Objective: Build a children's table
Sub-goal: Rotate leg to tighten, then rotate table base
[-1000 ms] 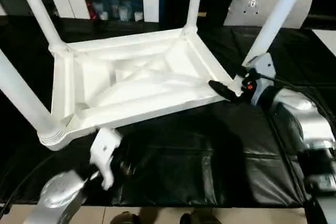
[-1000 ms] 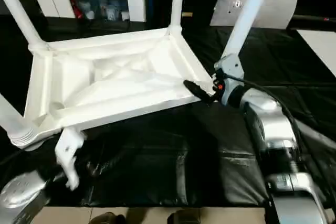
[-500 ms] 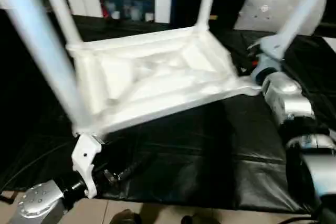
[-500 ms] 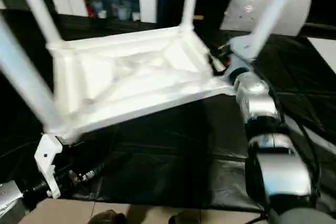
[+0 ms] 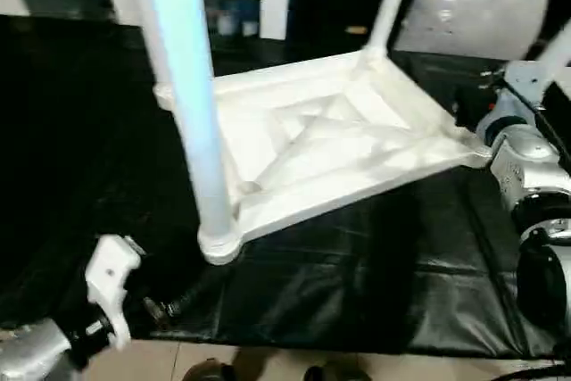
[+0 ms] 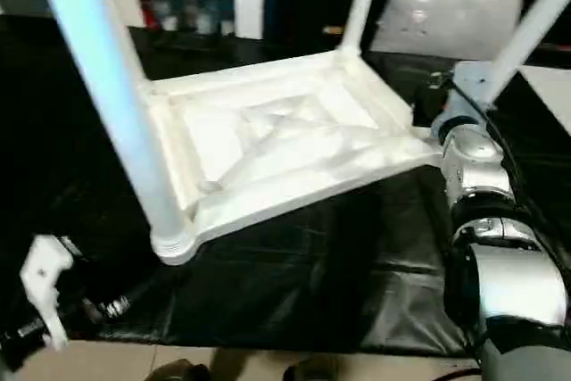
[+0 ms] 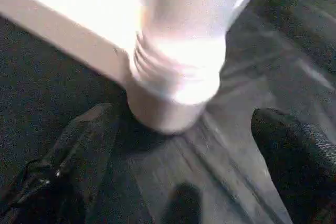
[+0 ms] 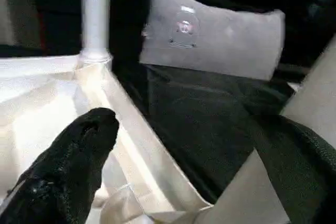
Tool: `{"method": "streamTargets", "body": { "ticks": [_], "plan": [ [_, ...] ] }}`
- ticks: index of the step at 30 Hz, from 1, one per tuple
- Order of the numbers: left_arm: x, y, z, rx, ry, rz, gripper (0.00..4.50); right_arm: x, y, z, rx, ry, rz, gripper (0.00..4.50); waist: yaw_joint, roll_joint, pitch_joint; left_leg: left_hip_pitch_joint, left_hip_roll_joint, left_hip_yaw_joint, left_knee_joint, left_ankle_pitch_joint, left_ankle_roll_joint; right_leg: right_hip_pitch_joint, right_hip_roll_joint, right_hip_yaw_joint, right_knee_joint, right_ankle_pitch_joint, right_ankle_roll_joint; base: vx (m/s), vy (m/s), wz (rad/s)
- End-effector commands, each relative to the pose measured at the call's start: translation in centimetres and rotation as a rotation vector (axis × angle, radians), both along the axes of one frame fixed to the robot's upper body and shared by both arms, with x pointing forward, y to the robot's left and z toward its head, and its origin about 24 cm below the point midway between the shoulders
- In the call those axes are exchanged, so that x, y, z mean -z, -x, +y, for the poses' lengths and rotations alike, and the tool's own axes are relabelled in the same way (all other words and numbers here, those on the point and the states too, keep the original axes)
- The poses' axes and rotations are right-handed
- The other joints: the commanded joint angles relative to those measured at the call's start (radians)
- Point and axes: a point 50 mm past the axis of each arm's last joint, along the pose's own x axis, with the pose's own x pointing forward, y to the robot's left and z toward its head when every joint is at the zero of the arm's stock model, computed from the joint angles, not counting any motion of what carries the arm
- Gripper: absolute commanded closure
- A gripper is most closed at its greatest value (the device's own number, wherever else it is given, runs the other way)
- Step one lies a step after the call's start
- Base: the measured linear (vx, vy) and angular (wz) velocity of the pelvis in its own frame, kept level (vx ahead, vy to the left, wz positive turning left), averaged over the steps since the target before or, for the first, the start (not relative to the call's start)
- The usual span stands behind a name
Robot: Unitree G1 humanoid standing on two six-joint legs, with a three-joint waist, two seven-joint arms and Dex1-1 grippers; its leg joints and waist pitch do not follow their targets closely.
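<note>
The black padded desk (image 5: 357,283) carries the children's table (image 5: 330,144), upside down, its X-ribbed underside facing up and legs rising from its corner sockets. The head views show the nearest leg (image 5: 183,86) standing tall at the table's near left corner. The left wrist view adds that leg's ribbed flared end seated in its socket (image 7: 176,85), with the left pincer (image 7: 189,145) just in front of that corner, fingers wide apart and holding nothing. The right wrist view shows the right pincer (image 8: 202,156) at the table's right corner, fingers apart astride the rim, and a grey cushion (image 8: 212,35) beyond the table.
</note>
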Motion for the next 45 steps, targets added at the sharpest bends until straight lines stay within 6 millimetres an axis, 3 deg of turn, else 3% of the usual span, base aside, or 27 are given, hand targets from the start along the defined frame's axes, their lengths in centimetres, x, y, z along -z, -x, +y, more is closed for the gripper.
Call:
{"method": "streamTargets", "body": {
  "ticks": [1, 2, 3, 5, 6, 7, 8, 13, 14, 17, 20, 21, 22, 23, 24, 29, 30, 34, 35, 36, 37, 41, 45],
  "plan": [
    [-0.9, -0.3, -0.1, 0.046, 0.010, -0.054, 0.06, 0.6, 0.1, 0.9, -0.076, 0.018, 0.011, 0.00, -0.001, 0.000, -0.062, 0.015, 0.075, -0.029, -0.070, -0.115, 0.047, 0.026, -0.088, 0.049, -0.068, -0.084, -0.219, 0.000, 0.000, 0.00],
    [-1.2, -0.6, -0.2, 0.057, 0.037, -0.060, 0.06, 1.0, 0.3, 1.2, -0.114, 0.010, 0.014, 0.00, -0.006, -0.001, -0.064, 0.014, 0.077, -0.030, -0.070, -0.090, 0.058, 0.029, -0.087, 0.048, -0.064, -0.049, -0.236, 0.000, 0.000, 0.00],
    [-1.7, -1.1, -0.5, 0.074, 0.070, -0.073, 0.06, 1.7, 0.8, 1.7, -0.199, -0.024, 0.042, 0.00, -0.007, 0.005, -0.067, 0.016, 0.077, -0.030, -0.068, -0.074, 0.065, 0.031, -0.086, 0.047, -0.059, -0.020, -0.251, 0.000, 0.000, 0.00],
    [-2.5, -2.3, -0.8, 0.091, 0.114, -0.104, 0.06, 2.9, 2.2, 2.5, -0.345, -0.055, 0.088, 0.00, 0.001, 0.003, -0.068, 0.017, 0.078, -0.029, -0.069, -0.050, 0.082, 0.036, -0.083, 0.049, -0.058, 0.038, -0.251, 0.000, 0.000, 0.00],
    [-2.7, -2.6, -0.9, 0.095, 0.122, -0.114, 0.06, 3.3, 2.7, 2.6, -0.381, -0.053, 0.109, 0.00, 0.005, 0.005, -0.069, 0.023, 0.081, -0.029, -0.068, -0.044, 0.085, 0.032, -0.084, 0.049, -0.057, 0.052, -0.251, 0.000, 0.000, 0.00],
    [-2.8, -3.0, -0.9, 0.098, 0.129, -0.123, 0.06, 3.7, 3.3, 2.7, -0.412, -0.045, 0.130, 0.00, 0.008, 0.004, -0.069, 0.019, 0.081, -0.032, -0.072, -0.030, 0.089, 0.037, -0.085, 0.046, -0.056, 0.064, -0.258, 0.000, 0.000, 0.00],
    [-2.9, -3.2, -1.0, 0.107, 0.132, -0.129, 0.06, 4.0, 3.8, 2.6, -0.415, -0.046, 0.146, 0.00, 0.005, 0.000, -0.068, 0.017, 0.082, -0.031, -0.072, -0.037, 0.087, 0.037, -0.088, 0.046, -0.057, 0.049, -0.266, 0.000, 0.000, 0.00],
    [-3.8, -4.4, -2.0, 0.166, 0.180, -0.156, 0.06, 5.8, 6.7, 1.1, -0.347, -0.029, 0.264, 0.00, 0.011, 0.004, -0.061, 0.025, 0.081, -0.032, -0.079, -0.081, 0.042, 0.034, -0.086, 0.049, -0.070, -0.043, -0.243, 0.000, 0.000, 0.00],
    [-4.3, -4.9, -2.6, 0.205, 0.211, -0.160, 0.06, 6.3, 7.8, 0.4, -0.296, -0.004, 0.303, 0.00, 0.016, 0.011, -0.058, 0.031, 0.081, -0.030, -0.082, -0.108, 0.022, 0.028, -0.085, 0.050, -0.076, -0.079, -0.232, 0.000, 0.000, 0.00],
    [-4.7, -5.4, -3.4, 0.262, 0.243, -0.162, 0.06, 6.7, 9.0, -0.1, -0.244, 0.004, 0.341, 0.00, 0.013, 0.009, -0.056, 0.026, 0.077, -0.036, -0.086, -0.144, -0.006, 0.032, -0.087, 0.050, -0.078, -0.139, -0.216, 0.000, 0.000, 0.00],
    [-4.8, -6.1, -3.9, 0.278, 0.252, -0.168, 0.06, 6.9, 9.8, -0.2, -0.225, 0.041, 0.371, 0.00, 0.007, 0.005, -0.057, 0.023, 0.077, -0.038, -0.086, -0.149, -0.011, 0.033, -0.092, 0.052, -0.083, -0.178, -0.196, 0.000, 0.000, 0.00],
    [-4.7, -6.4, -4.2, 0.278, 0.247, -0.178, 0.06, 7.1, 9.8, -0.1, -0.213, 0.044, 0.373, 0.00, 0.005, 0.005, -0.057, 0.024, 0.077, -0.037, -0.084, -0.149, -0.011, 0.032, -0.092, 0.053, -0.084, -0.183, -0.195, 0.000, 0.000, 0.00],
    [-4.7, -6.7, -4.7, 0.294, 0.252, -0.183, 0.06, 7.2, 9.7, 0.5, -0.224, 0.034, 0.372, 0.00, 0.000, 0.016, -0.054, 0.024, 0.076, -0.039, -0.085, -0.157, -0.013, 0.030, -0.094, 0.054, -0.085, -0.195, -0.197, 0.000, 0.000, 0.00],
    [-4.8, -6.9, -5.4, 0.324, 0.267, -0.183, 0.06, 7.3, 9.7, 1.2, -0.238, 0.026, 0.377, 0.00, -0.005, 0.010, -0.056, 0.024, 0.076, -0.038, -0.084, -0.164, -0.012, 0.029, -0.092, 0.054, -0.088, -0.200, -0.197, 0.000, 0.000, 0.00],
    [-5.0, -6.9, -6.0, 0.352, 0.285, -0.180, 0.06, 7.4, 9.5, 1.8, -0.253, 0.023, 0.378, 0.00, -0.007, 0.016, -0.057, 0.024, 0.076, -0.039, -0.084, -0.156, -0.012, 0.029, -0.091, 0.053, -0.087, -0.183, -0.202, 0.000, 0.000, 0.00],
    [-5.8, -5.3, -8.4, 0.549, 0.378, -0.111, 0.06, 7.7, 8.3, 4.1, -0.295, 0.007, 0.378, 0.00, -0.007, 0.016, -0.060, 0.023, 0.079, -0.038, -0.082, -0.122, -0.005, 0.030, -0.091, 0.051, -0.078, -0.115, -0.237, 0.000, 0.000, 0.00],
    [-5.9, -4.2, -9.1, 0.640, 0.403, -0.067, 0.06, 7.7, 7.8, 4.7, -0.316, 0.018, 0.381, 0.00, -0.009, 0.010, -0.061, 0.022, 0.078, -0.036, -0.081, -0.097, -0.002, 0.030, -0.089, 0.050, -0.070, -0.079, -0.248, 0.000, 0.000, 0.00],
    [-6.0, -3.3, -9.7, 0.722, 0.431, -0.021, 0.06, 7.5, 7.5, 5.1, -0.328, 0.028, 0.382, 0.00, -0.011, 0.013, -0.060, 0.019, 0.076, -0.034, -0.080, -0.071, 0.007, 0.036, -0.089, 0.051, -0.068, -0.038, -0.248, 0.000, 0.000, 0.00],
    [-6.0, -3.0, -9.9, 0.746, 0.441, -0.008, 0.06, 7.4, 7.4, 5.2, -0.333, 0.030, 0.380, 0.00, -0.013, 0.014, -0.059, 0.019, 0.077, -0.034, -0.080, -0.072, 0.008, 0.037, -0.089, 0.051, -0.068, -0.039, -0.248, 0.000, 0.000, 0.00],
    [-6.1, -2.7, -10.1, 0.770, 0.450, 0.004, 0.06, 7.2, 7.2, 5.4, -0.341, 0.032, 0.377, 0.00, -0.016, 0.002, -0.058, 0.018, 0.076, -0.032, -0.081, -0.075, 0.011, 0.037, -0.088, 0.052, -0.070, -0.045, -0.246, 0.000, 0.000, 0.00],
    [-6.2, -2.4, -10.5, 0.798, 0.462, 0.018, 0.06, 7.0, 7.0, 5.6, -0.354, 0.036, 0.372, 0.00, -0.016, 0.008, -0.057, 0.019, 0.075, -0.033, -0.080, -0.080, 0.010, 0.037, -0.091, 0.052, -0.071, -0.063, -0.245, 0.000, 0.000, 0.00],
    [-6.4, -1.9, -12.1, 0.856, 0.496, 0.031, 0.06, 6.7, 6.6, 6.8, -0.412, 0.045, 0.359, 0.00, -0.024, 0.006, -0.050, 0.019, 0.077, -0.034, -0.081, -0.123, -0.003, 0.034, -0.091, 0.054, -0.080, -0.150, -0.229, 0.000, 0.000, 0.00],
    [-6.6, -2.4, -13.8, 0.885, 0.533, 0.020, 0.06, 6.6, 6.1, 8.8, -0.482, 0.051, 0.347, 0.00, -0.029, 0.004, -0.052, 0.016, 0.076, -0.034, -0.080, -0.105, -0.006, 0.035, -0.090, 0.055, -0.078, -0.131, -0.225, 0.000, 0.000, 0.00]
  ]
}}
